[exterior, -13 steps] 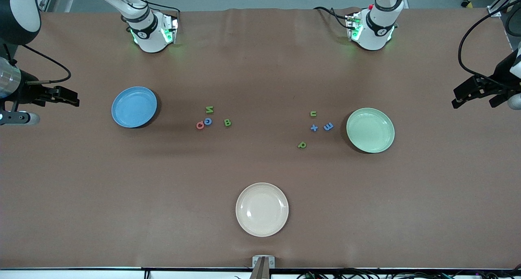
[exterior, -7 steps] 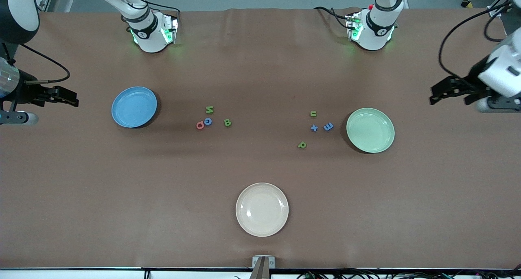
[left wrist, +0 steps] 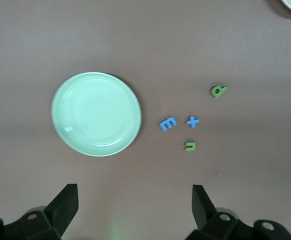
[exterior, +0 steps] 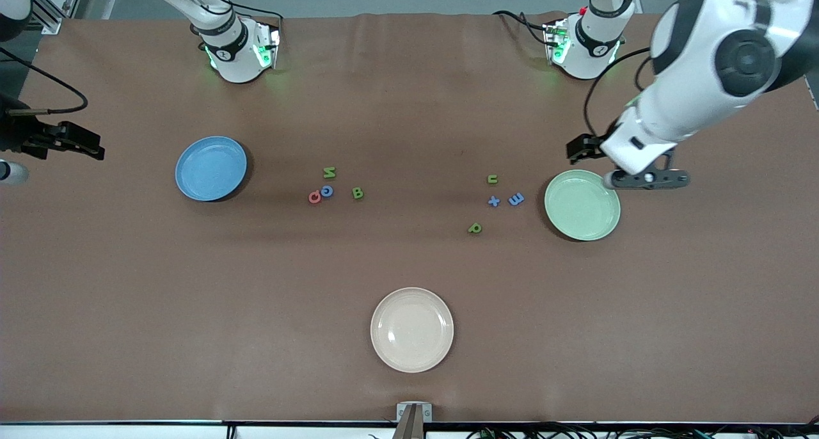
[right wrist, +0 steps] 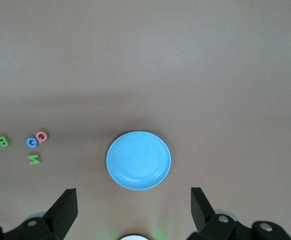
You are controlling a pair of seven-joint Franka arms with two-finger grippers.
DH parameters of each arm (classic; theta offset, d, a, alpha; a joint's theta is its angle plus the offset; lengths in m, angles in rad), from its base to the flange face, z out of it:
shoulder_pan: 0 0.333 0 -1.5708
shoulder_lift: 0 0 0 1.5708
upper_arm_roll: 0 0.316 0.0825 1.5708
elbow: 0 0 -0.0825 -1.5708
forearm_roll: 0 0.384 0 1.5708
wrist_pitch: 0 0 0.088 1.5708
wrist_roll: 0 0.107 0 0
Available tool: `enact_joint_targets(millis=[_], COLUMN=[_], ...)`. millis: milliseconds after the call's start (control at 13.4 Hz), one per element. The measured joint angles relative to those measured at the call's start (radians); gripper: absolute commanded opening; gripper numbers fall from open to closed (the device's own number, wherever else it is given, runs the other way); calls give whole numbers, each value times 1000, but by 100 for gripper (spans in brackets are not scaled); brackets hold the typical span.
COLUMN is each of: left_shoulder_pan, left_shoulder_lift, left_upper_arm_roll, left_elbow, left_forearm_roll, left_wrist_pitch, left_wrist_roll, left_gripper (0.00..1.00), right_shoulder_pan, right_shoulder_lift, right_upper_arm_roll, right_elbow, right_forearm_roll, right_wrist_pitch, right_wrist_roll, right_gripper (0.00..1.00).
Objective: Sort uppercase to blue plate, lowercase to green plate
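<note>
Left gripper (exterior: 579, 148), upper right of frame: arm bent down over the green plate's (exterior: 582, 205) rim, fingers (left wrist: 65, 202) spread, empty. Right gripper (exterior: 86, 146), upper left edge: arm level above the desk (exterior: 256, 285) beside the blue plate (exterior: 211, 168), fingers (right wrist: 65, 205) spread, empty. Uppercase letters (exterior: 329, 186) lie mid-frame on the desk; lowercase letters (exterior: 496, 199) lie beside the green plate; cream plate (exterior: 412, 329) lower centre.

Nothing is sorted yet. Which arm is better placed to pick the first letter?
Probably the left: left gripper, open, hangs by the green plate, close to the blue m. The right gripper, open, waits off the blue plate.
</note>
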Motion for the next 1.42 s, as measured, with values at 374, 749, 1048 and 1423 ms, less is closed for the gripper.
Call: enact_joint_targets(millis=[374, 749, 1048, 1423], left_shoulder_pan=[-4, -75, -106, -107], left_shoulder_lift=[57, 211, 303, 312], left_upper_arm_roll=[-162, -188, -188, -188], left_elbow=[-132, -214, -246, -362], left_forearm_roll=[0, 70, 181, 187], left_wrist_pitch=[215, 479, 557, 718], left_wrist_roll=[-215, -373, -476, -505], left_gripper=[100, 100, 99, 95], right_shoulder_pan=[-14, -13, -13, -13], right_shoulder_lift=[-2, -86, -150, -155], right_upper_arm_roll=[-5, -1, 0, 0], right_elbow=[24, -90, -170, -179], right_forearm_roll=[50, 50, 50, 50], right_wrist_pitch=[-59, 35, 62, 76], right_wrist_roll=[0, -1, -1, -1], right_gripper=[100, 100, 100, 100])
